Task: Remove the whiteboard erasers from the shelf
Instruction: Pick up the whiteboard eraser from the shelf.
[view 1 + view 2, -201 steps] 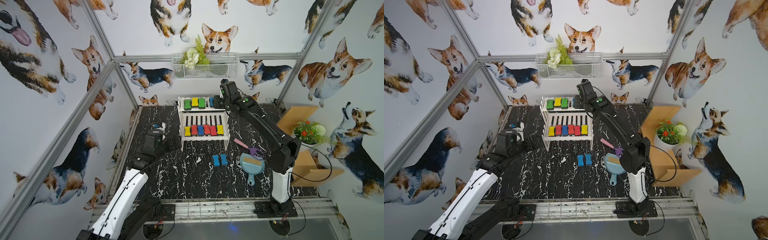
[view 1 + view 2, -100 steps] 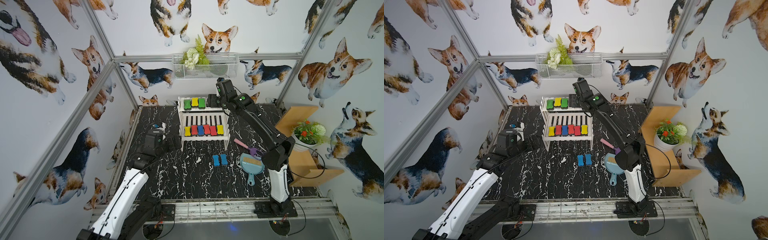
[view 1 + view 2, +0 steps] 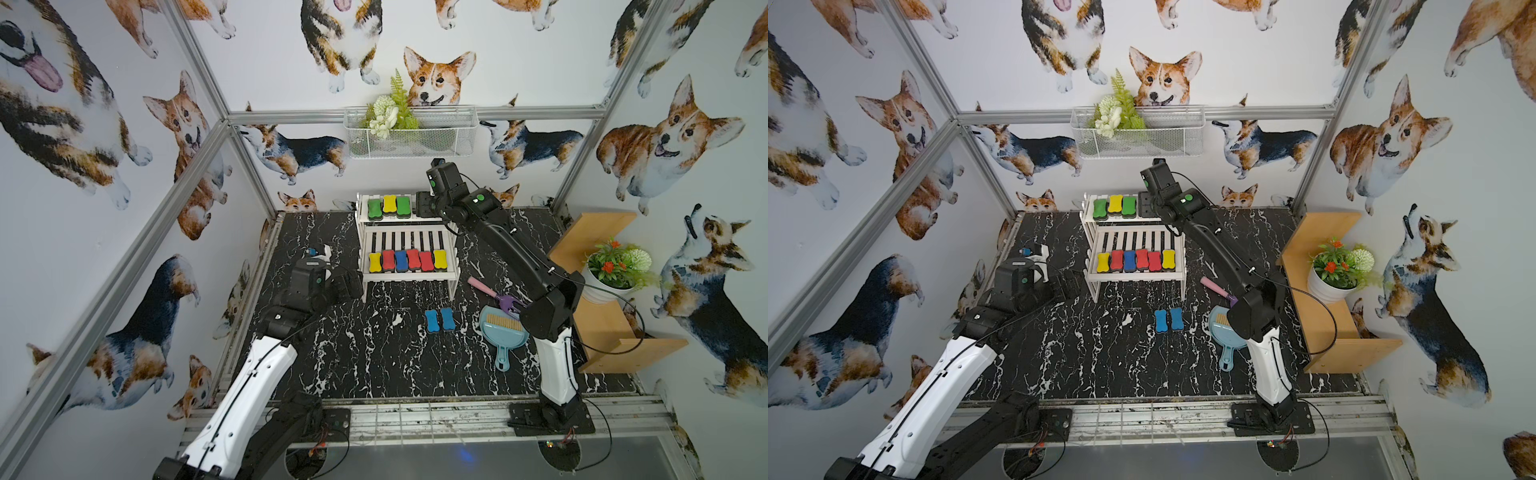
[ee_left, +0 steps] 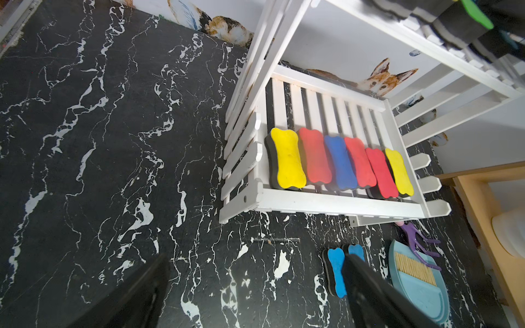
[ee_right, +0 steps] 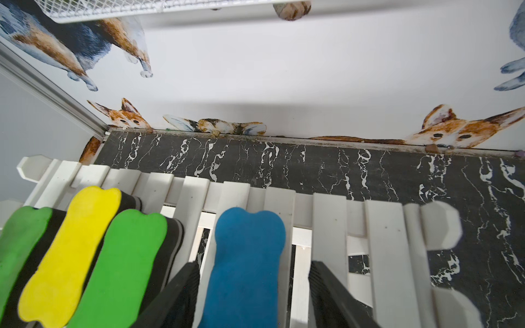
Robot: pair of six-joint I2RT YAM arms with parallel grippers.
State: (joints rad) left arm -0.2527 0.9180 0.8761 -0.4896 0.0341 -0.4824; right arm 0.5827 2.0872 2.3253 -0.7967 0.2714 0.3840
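The white shelf [image 3: 405, 239] stands at the back of the black marble table. On its upper tier lie green, yellow and green whiteboard erasers [image 3: 390, 205], plus a blue eraser [image 5: 247, 255]. My right gripper [image 5: 254, 267] is open and straddles that blue eraser, with a gap at one finger [image 5: 329, 289]. In both top views the right gripper [image 3: 424, 203] [image 3: 1146, 203] hides the blue eraser. Several red, blue and yellow erasers [image 4: 338, 162] line the lower tier's front. Two blue erasers [image 3: 439, 320] lie on the table. My left gripper [image 3: 351, 284] [image 4: 255, 258] hangs open and empty, left of the shelf.
A light-blue dustpan [image 3: 503, 332] and a pink-handled purple brush [image 3: 494, 295] lie right of the two loose erasers. A tan wooden shelf unit [image 3: 598, 332] with a potted plant [image 3: 615, 266] stands at the right wall. A white wire basket [image 3: 409, 133] hangs above the right gripper.
My right wrist has shifted a little left over the upper tier, and now covers the blue eraser in the top views. The left arm has not moved.
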